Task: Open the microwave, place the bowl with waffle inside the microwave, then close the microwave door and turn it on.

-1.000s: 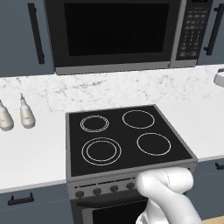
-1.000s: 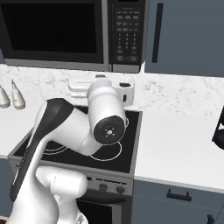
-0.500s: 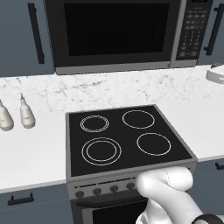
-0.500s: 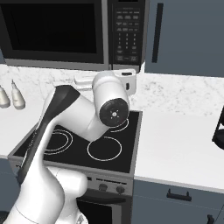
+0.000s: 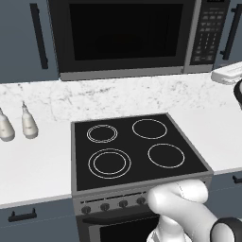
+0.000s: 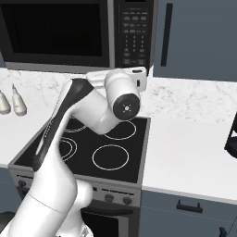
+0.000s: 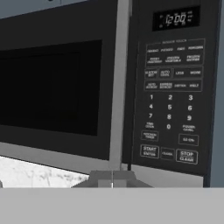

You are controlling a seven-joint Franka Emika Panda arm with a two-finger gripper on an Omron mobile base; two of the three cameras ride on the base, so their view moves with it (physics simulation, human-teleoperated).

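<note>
The microwave [image 5: 123, 35] hangs above the stove, and its microwave door [image 7: 57, 87] is closed. In the hand view I face the steel seam between the dark window and the keypad [image 7: 170, 113], whose display reads 12:00. My gripper [image 7: 113, 180] is shut with nothing in it, its tips pressed together just below the door's lower right corner. From the right base camera my hand [image 6: 134, 77] hovers under the keypad [image 6: 134, 32], and its white body [image 5: 228, 74] shows at the right edge of the left base view. The bowl and the waffle are out of view.
A black stove [image 5: 137, 146] with four ring burners lies below on the marble counter [image 6: 190, 152]. Two pale bottles [image 5: 19, 125] stand at the left. Blue-grey cabinets with black bar handles [image 6: 165, 34] flank the microwave. A dark object [image 6: 231, 136] sits at the right edge.
My arm has lifted the hand up from over the stove toward the microwave's keypad side. The gripper stayed shut and the microwave door stayed closed.
</note>
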